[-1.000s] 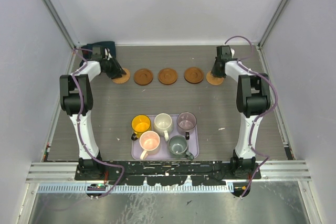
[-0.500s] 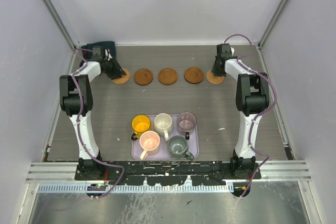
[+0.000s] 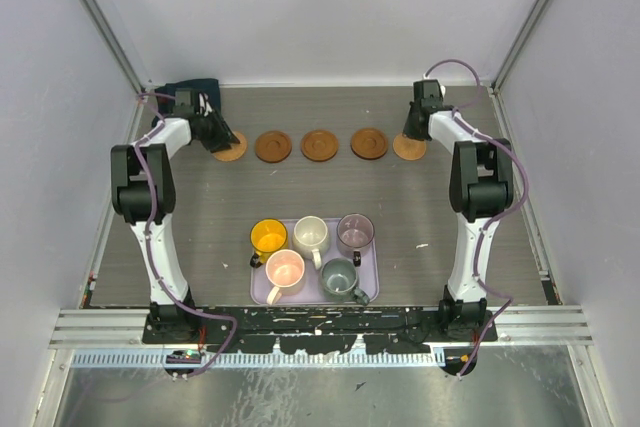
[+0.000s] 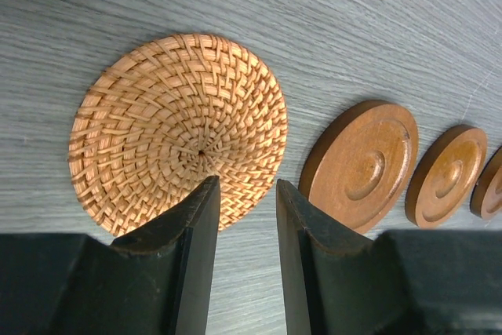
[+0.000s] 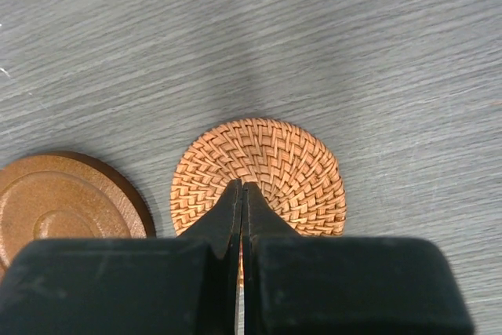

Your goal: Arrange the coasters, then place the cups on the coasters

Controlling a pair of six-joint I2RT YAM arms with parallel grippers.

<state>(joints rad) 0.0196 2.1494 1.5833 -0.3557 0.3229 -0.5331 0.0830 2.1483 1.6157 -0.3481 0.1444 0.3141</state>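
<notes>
Left gripper (image 4: 243, 187) is hovering, fingers apart, over the near rim of the round tan woven-rattan coaster (image 4: 176, 115) lying flat beside the brown wooden coasters (image 4: 362, 164), while right gripper (image 5: 241, 187) is pointing pinched-together fingers at the matching woven coaster (image 5: 274, 162); both are probably handling light, stiff and grippy, so an edge pinch is looking best.

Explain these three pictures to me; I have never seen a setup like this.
Two robot arms are bolted at the near edge of a table. The wide picture looks down from above; the other two come from a camera on each wrist. Five coasters lie in a far row: three wooden between two woven. Five cups stand in a lilac tray. The left gripper, jaws apart, is over the left woven coaster; the right gripper, shut, over the right woven coaster. Neither holds anything.
</notes>
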